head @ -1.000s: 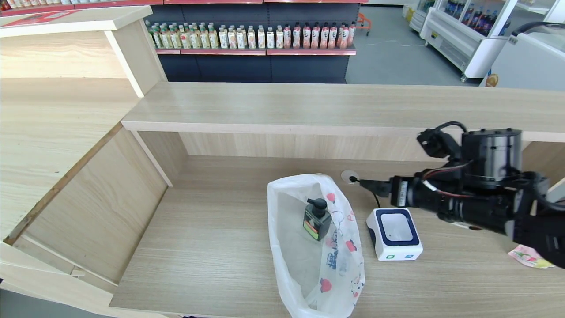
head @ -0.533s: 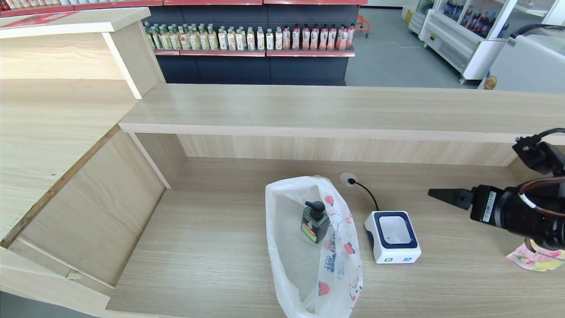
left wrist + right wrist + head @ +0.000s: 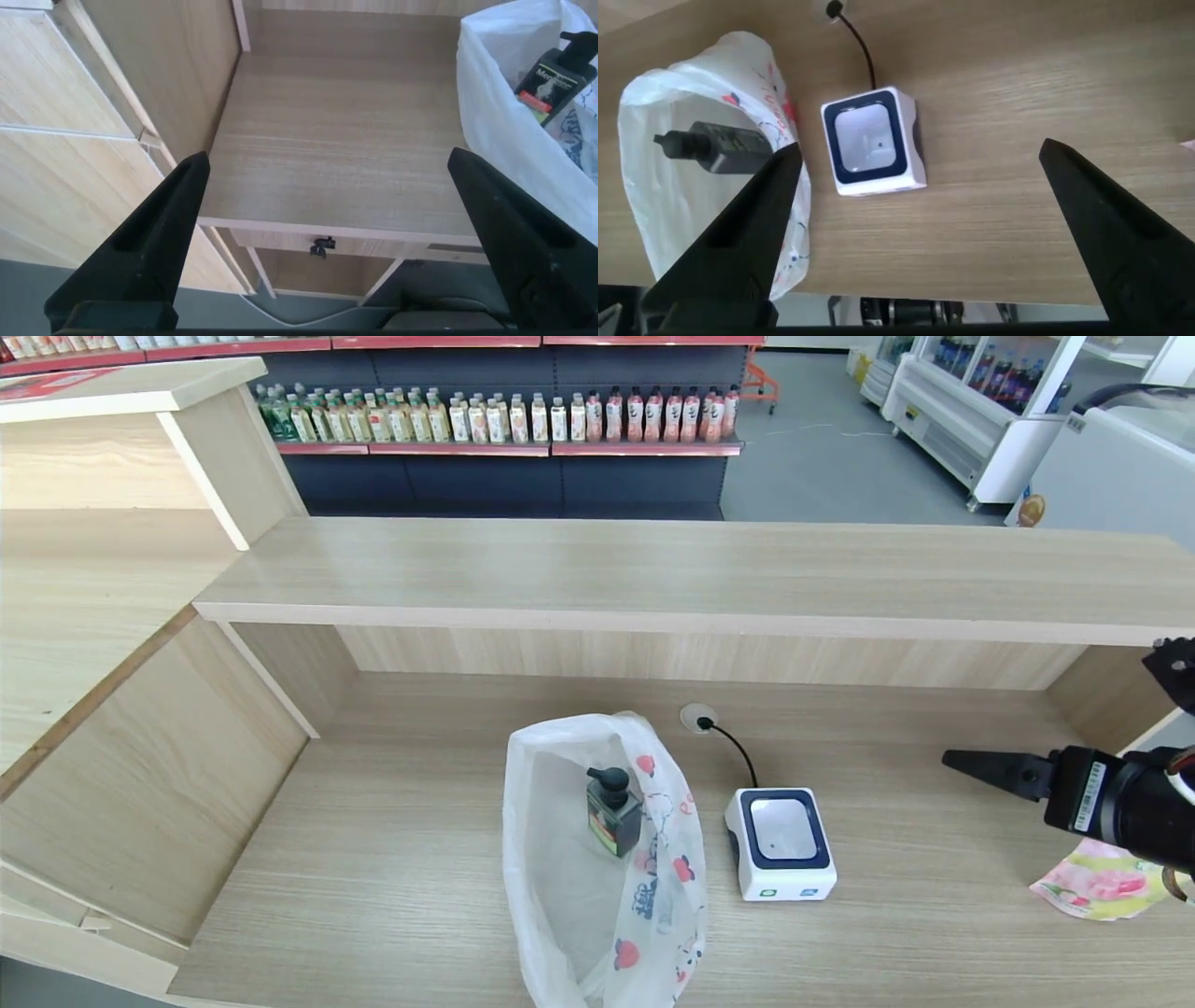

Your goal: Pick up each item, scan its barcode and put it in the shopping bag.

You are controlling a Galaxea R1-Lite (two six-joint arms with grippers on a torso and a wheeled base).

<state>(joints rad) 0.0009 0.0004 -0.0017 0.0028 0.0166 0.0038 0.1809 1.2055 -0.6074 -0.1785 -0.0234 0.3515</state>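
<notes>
A white shopping bag with red prints stands open on the wooden counter. Inside it leans a dark pump bottle. Just right of the bag sits the white and blue scanner. A pink packet lies flat at the counter's far right. My right gripper hovers above that packet, open and empty, pointing toward the scanner. From the right wrist, the right gripper spans the scanner and bag. My left gripper is open and empty, raised above the counter's front left, beside the bag and bottle.
A black cable runs from the scanner to a round grommet at the back. A raised ledge overhangs the rear of the counter. A wooden side wall closes the left. Bare counter lies between wall and bag.
My right gripper has drawn back to the right, from near the bag's rim and cable to above the pink packet. The head camera has shifted, so the whole scene sits further left.
</notes>
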